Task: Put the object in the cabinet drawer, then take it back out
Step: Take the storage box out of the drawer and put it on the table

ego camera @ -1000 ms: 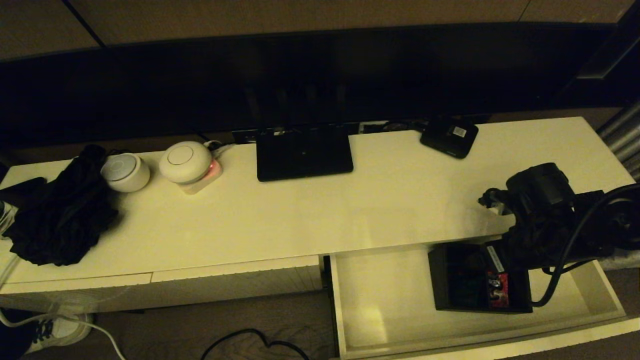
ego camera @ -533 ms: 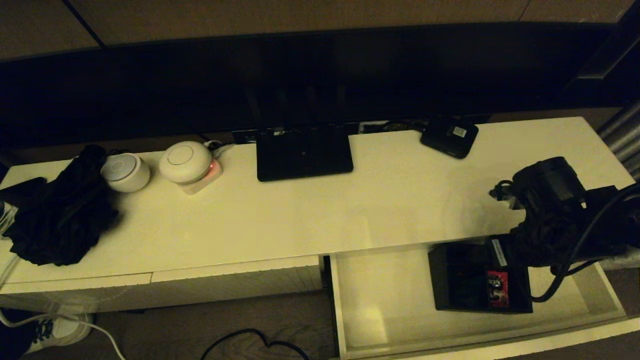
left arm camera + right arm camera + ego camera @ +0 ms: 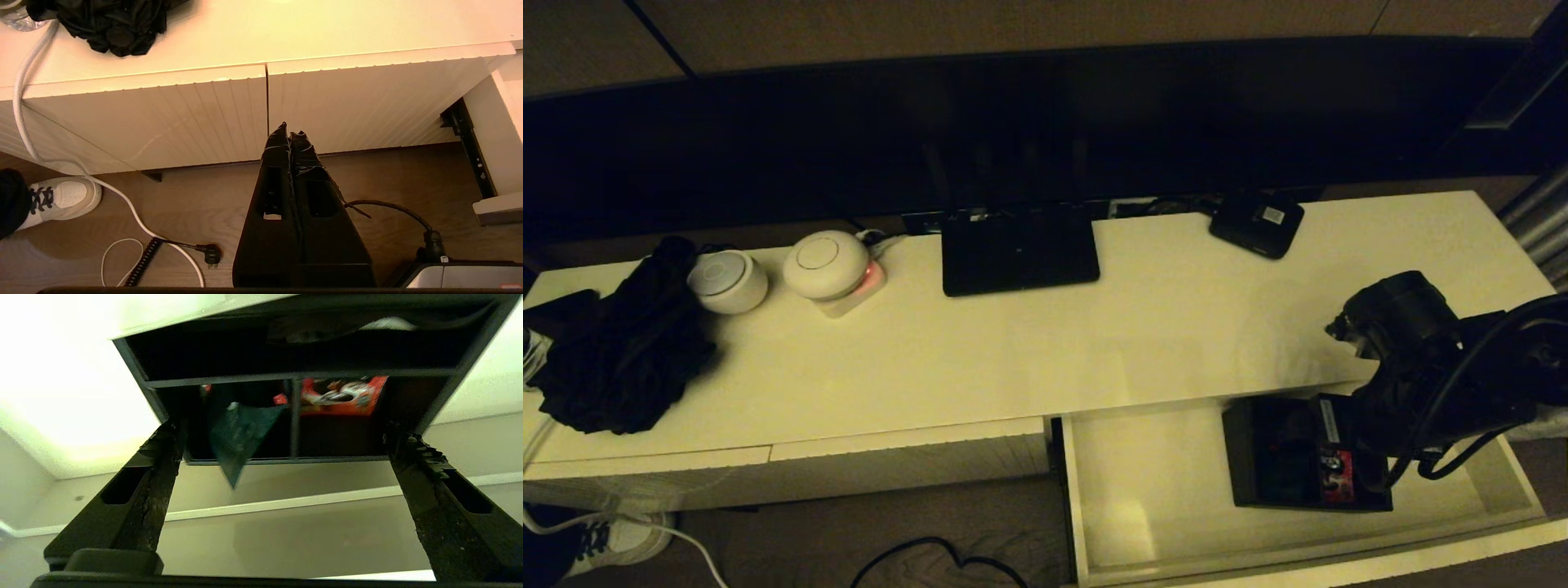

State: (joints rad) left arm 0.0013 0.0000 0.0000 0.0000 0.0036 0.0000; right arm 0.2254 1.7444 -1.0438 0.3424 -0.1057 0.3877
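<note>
The black divided box (image 3: 1298, 453) sits inside the open cabinet drawer (image 3: 1143, 498), toward its right half, resting on the pale drawer floor. In the head view the right arm covers the box's right rear corner, and only a red packet (image 3: 1337, 476) is distinguishable among the dark compartments. The right wrist view shows more: a red and white packet (image 3: 339, 396) in one cell and a dark green packet (image 3: 237, 437) leaning over the near wall; the rear compartment is too dark to read. The right gripper (image 3: 282, 441) hangs over the box with its fingers (image 3: 412, 453) spread wide, one at each near corner of the box; contact with the walls cannot be confirmed. The left gripper (image 3: 290, 132) is parked low before the closed ribbed drawer fronts (image 3: 171, 118), fingers pressed together. On the cabinet top (image 3: 1094, 343), the router (image 3: 1019, 249) has its antennas lost against the dark background.
</note>
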